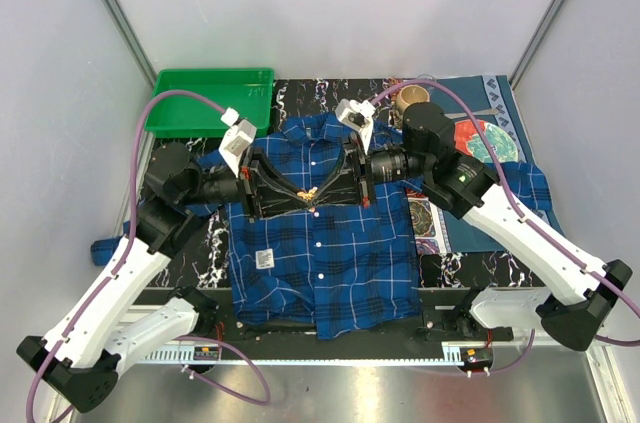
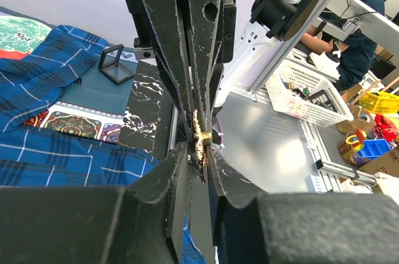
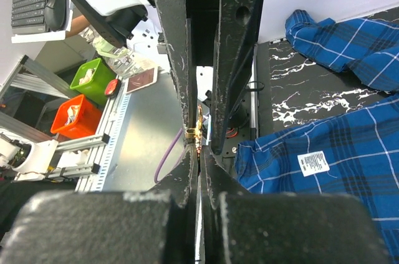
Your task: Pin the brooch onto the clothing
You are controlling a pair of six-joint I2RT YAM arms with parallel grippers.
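Observation:
The blue plaid shirt (image 1: 320,263) lies flat on the table, collar at the far side. Both grippers meet tip to tip just above its chest. The tiny gold brooch (image 1: 309,192) sits between the tips. My left gripper (image 1: 298,195) comes in from the left, and in the left wrist view (image 2: 198,153) its jaws are closed on the brooch (image 2: 199,134). My right gripper (image 1: 324,193) comes in from the right, and in the right wrist view (image 3: 199,150) its jaws are pinched on the brooch (image 3: 197,130) too. The brooch is held above the cloth; I cannot tell if it touches the shirt.
A green tray (image 1: 210,98) stands at the back left. A wooden cup (image 1: 410,98) and a patterned cloth (image 1: 495,133) are at the back right. The shirt's white label (image 1: 264,259) lies lower left. A small black box (image 2: 116,64) sits on the mat.

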